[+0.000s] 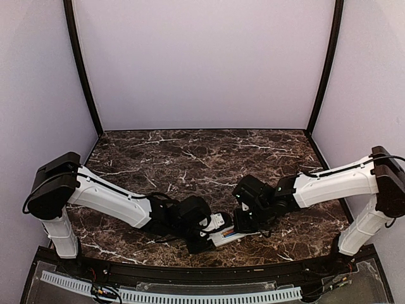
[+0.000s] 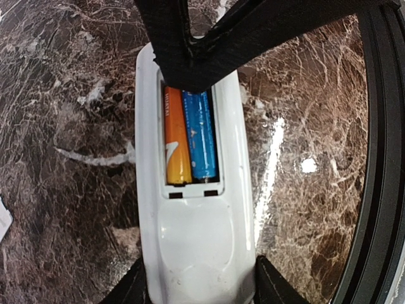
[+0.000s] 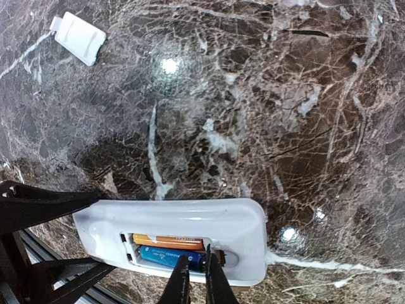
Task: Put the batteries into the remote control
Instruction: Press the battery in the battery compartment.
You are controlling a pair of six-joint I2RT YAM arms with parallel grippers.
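Your small white rectangular plastic remote control [image 2: 196,253] lay back-up on the dark veined marble worktop [image 3: 253,95], its long axis running from one arm towards the other. Your left pincer [image 2: 201,286] grasped the remote's smooth sides at one end. In its open compartment the glossy orange-red cylindrical cell [image 2: 177,142] and the bluish cylindrical cell [image 2: 201,136] lay side by side, lengthwise along the remote. Your right pincer [image 3: 193,282], the farther one, was clenched almost together on nothing, its tips at the bluish cell's end. A white plastic cover [image 3: 79,38] lay well apart from the remote.
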